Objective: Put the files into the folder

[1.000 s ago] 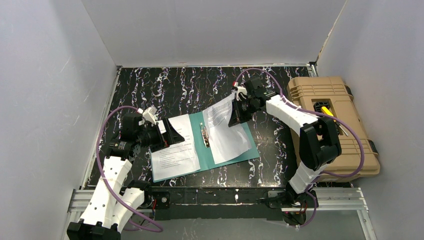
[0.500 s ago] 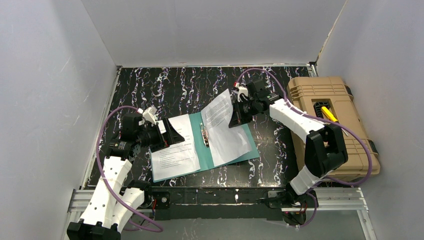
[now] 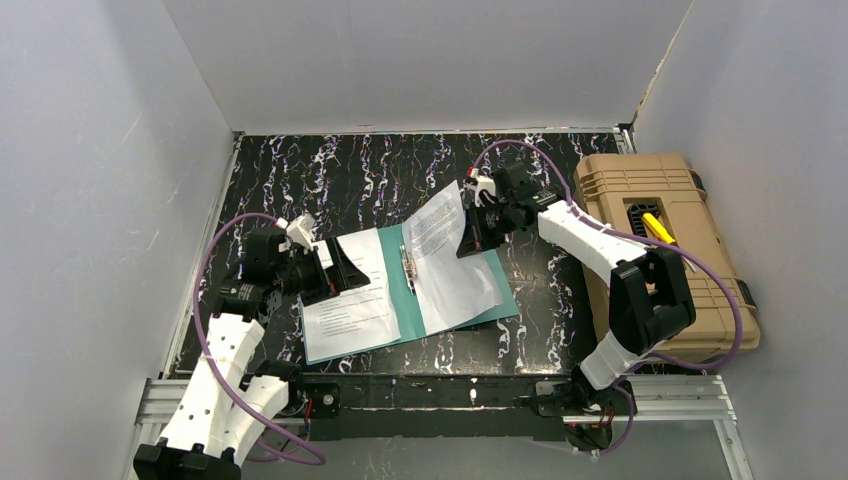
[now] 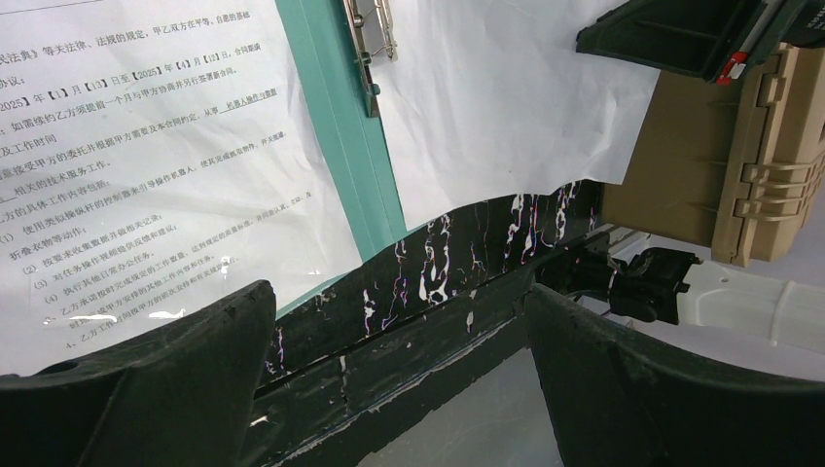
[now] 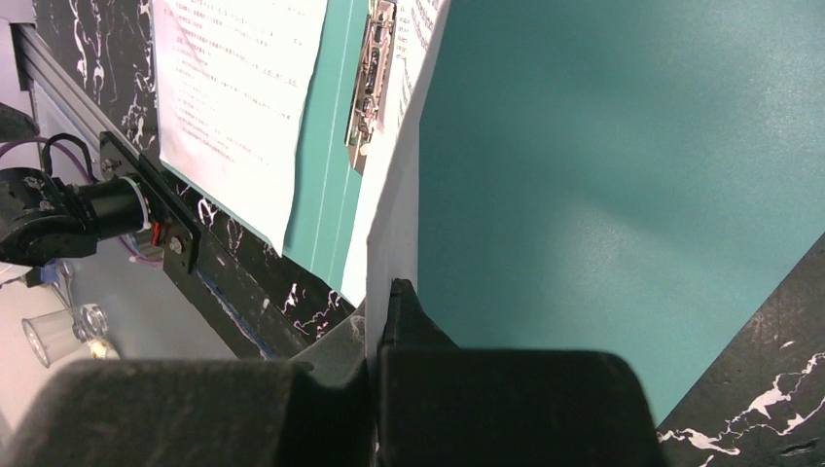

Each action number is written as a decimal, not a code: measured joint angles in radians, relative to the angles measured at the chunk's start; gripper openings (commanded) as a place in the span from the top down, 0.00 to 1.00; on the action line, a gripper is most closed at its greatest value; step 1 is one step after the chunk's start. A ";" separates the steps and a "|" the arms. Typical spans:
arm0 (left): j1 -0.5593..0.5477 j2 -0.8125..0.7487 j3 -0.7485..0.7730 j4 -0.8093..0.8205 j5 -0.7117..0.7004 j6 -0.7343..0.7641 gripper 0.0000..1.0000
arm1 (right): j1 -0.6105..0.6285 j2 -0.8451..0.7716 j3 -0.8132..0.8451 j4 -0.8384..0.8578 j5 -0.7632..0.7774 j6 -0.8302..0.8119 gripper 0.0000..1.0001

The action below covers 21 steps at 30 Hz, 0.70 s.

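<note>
One white printed paper sheet (image 3: pixel 450 265) is clamped by right pincer (image 3: pixel 470 235), tilted over right half of open thin teal folder (image 3: pixel 397 290). Second sheet (image 3: pixel 350 310) is laid on left half; left pincer (image 3: pixel 345 270) is spread apart above it.

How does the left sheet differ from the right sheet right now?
The left sheet lies flat on the folder, ungripped; the right sheet is pinched by the right gripper. The left sheet's far edge is down; the right sheet's is lifted off the folder. Both are white, printed, flanking the clip.
</note>
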 measured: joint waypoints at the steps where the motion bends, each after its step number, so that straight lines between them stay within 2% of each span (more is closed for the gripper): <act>1: -0.001 -0.001 0.000 0.000 0.000 0.000 0.02 | 0.000 0.001 0.000 0.002 0.002 0.002 0.99; 3: -0.003 -0.003 0.000 0.000 0.000 0.000 0.02 | 0.000 0.007 0.000 0.005 0.005 0.010 0.98; 6: -0.004 -0.003 0.000 0.000 0.000 0.000 0.02 | 0.000 0.015 -0.006 0.016 0.011 0.019 0.88; 11: -0.005 -0.003 0.000 0.000 0.000 0.000 0.02 | 0.000 0.024 -0.018 0.024 0.022 0.023 0.83; 21: -0.005 -0.003 0.000 0.000 0.000 0.000 0.02 | 0.000 0.027 -0.045 0.045 0.049 0.042 0.62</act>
